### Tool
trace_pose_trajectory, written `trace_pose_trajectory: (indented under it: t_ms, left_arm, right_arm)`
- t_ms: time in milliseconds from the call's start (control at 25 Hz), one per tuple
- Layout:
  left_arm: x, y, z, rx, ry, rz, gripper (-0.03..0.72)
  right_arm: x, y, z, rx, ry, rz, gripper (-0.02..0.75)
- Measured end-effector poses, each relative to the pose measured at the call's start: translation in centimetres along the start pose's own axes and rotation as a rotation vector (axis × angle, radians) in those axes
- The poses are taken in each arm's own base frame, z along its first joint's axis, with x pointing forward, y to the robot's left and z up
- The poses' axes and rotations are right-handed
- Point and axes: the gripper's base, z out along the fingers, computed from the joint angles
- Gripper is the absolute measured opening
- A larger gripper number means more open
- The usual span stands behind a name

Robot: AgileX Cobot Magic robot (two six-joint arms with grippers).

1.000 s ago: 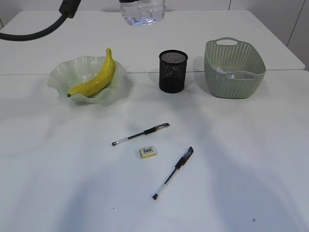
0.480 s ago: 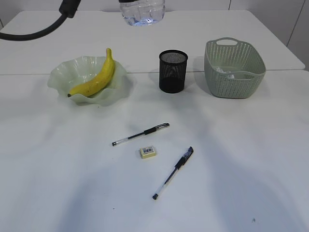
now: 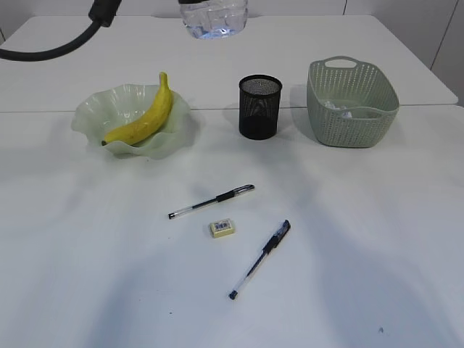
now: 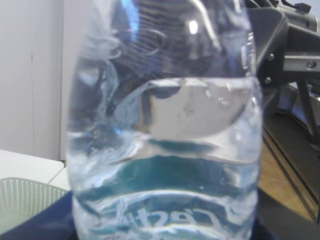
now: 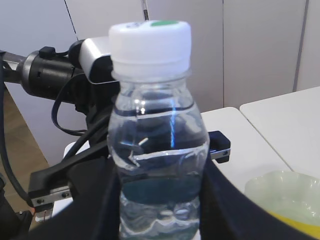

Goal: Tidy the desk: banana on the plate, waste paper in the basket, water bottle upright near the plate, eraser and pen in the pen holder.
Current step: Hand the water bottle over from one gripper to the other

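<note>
0 movement is seen since a second ago: the water bottle is held aloft behind the plate, clasped by the right gripper. The left gripper grips it too. Placement beside the plate is judged pending.

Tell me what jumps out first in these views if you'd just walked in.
The water bottle held up off the desk fills both wrist views; only its clear base shows at the exterior view's top edge. On the white desk, the yellow banana lies in the pale green plate at left. Two pens and the eraser lie loose in the middle.
</note>
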Motion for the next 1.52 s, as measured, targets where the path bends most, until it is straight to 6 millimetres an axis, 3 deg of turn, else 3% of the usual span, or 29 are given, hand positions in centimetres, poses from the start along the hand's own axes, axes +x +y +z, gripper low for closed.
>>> trace_pose_trajectory:
  t_ms: [600, 1520]
  left_arm:
    - [0.00, 0.00, 0.00, 0.000, 0.000, 0.000, 0.406]
    - [0.00, 0.00, 0.00, 0.000, 0.000, -0.004, 0.371]
  right_arm:
    - [0.00, 0.00, 0.00, 0.000, 0.000, 0.000, 0.292]
    - [-0.02, 0.01, 0.00, -0.001, -0.002, 0.074, 0.478]
